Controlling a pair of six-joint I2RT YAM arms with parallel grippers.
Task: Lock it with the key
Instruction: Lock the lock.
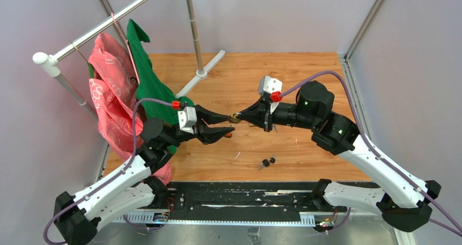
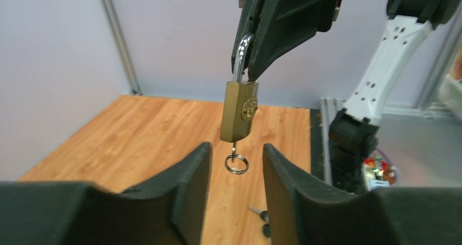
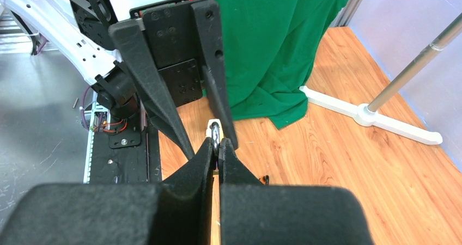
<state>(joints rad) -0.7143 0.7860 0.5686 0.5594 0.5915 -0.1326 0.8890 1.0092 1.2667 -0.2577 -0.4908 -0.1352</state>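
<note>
Two spare keys (image 1: 267,161) with black heads lie on the wooden bench (image 1: 305,71), close to its near edge and about midway along it.

Further in, over the middle of the bench, the two arms meet tip to tip. The left gripper (image 1: 230,123) is partly open and holds nothing. In its wrist view its fingers (image 2: 190,171) stand either side of the lock's lower end without touching it.

The right gripper (image 1: 240,117) is pinched on the steel shackle of the brass padlock (image 2: 239,111), which hangs free above the wood, upright, body down. The gripper hides the shackle's far leg, so I cannot tell whether the padlock is latched. The key (image 2: 233,146) sits in the bottom of the body with only a short stub showing. A ring (image 2: 237,164) dangles from it between the left fingers. From the right wrist, only the top of the shackle shows above the closed tips.

Toward the far left corner a green cloth (image 1: 147,76) and a pink cloth (image 1: 111,92) hang from a rack (image 1: 193,32), whose white foot rests on the wood near the far edge.
</note>
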